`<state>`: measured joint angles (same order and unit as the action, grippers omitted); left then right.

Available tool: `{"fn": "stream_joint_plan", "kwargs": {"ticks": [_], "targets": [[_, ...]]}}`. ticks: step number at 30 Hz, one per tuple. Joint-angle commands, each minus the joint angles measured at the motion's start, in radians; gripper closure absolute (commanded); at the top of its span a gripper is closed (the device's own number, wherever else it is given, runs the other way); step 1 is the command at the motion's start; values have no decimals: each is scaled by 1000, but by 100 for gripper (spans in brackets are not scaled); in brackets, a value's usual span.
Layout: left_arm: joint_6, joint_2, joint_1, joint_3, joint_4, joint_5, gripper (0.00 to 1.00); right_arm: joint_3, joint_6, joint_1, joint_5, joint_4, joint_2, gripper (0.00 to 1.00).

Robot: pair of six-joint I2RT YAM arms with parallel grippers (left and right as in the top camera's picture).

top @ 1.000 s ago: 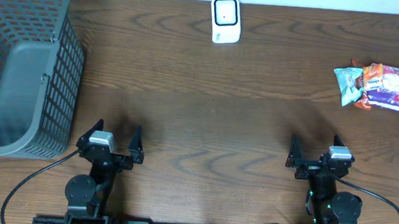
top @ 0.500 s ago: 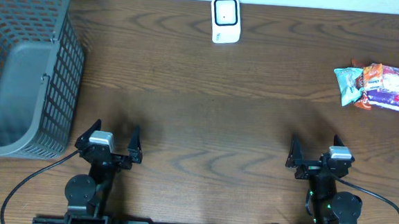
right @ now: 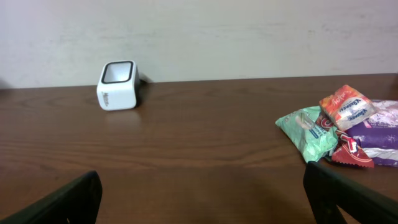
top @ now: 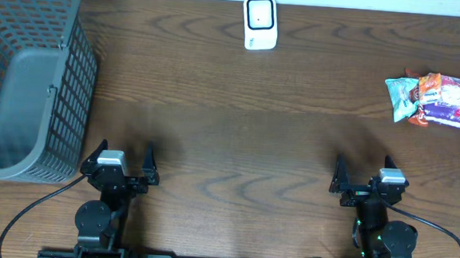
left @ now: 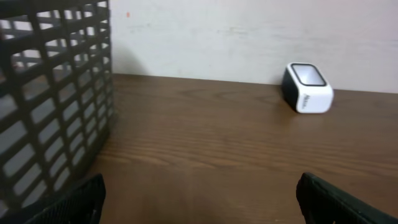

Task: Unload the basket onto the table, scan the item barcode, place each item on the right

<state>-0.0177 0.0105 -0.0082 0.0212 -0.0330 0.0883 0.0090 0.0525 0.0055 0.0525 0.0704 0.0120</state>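
A small pile of snack packets (top: 430, 100) lies at the table's far right: green, orange, red and purple wrappers; the right wrist view has the packets (right: 341, 126) ahead on the right. A white barcode scanner (top: 260, 23) with a black face stands at the back centre, also seen as the scanner (left: 306, 88) and the scanner (right: 117, 84) in the wrist views. My left gripper (top: 124, 156) (left: 200, 208) rests open and empty at the front left. My right gripper (top: 362, 171) (right: 202, 205) sits open and empty at the front right, well short of the packets.
A tall grey mesh basket (top: 25, 76) fills the left side of the table, and the basket (left: 50, 106) stands close on the left of my left gripper. A pale wall runs behind the table's far edge.
My left gripper has swung slightly left, towards the basket. The right arm, packets and scanner have not moved.
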Motion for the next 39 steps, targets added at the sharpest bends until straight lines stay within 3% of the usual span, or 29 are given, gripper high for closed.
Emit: {"fn": "stream_joint_plan", "kwargs": {"ticks": [1, 39], "targets": [[21, -9, 5, -17, -42, -53, 2, -4, 13, -6, 2, 1, -5, 1], [69, -9, 2, -17, -42, -26, 2, -4, 13, -6, 2, 1, -2, 1]]}}
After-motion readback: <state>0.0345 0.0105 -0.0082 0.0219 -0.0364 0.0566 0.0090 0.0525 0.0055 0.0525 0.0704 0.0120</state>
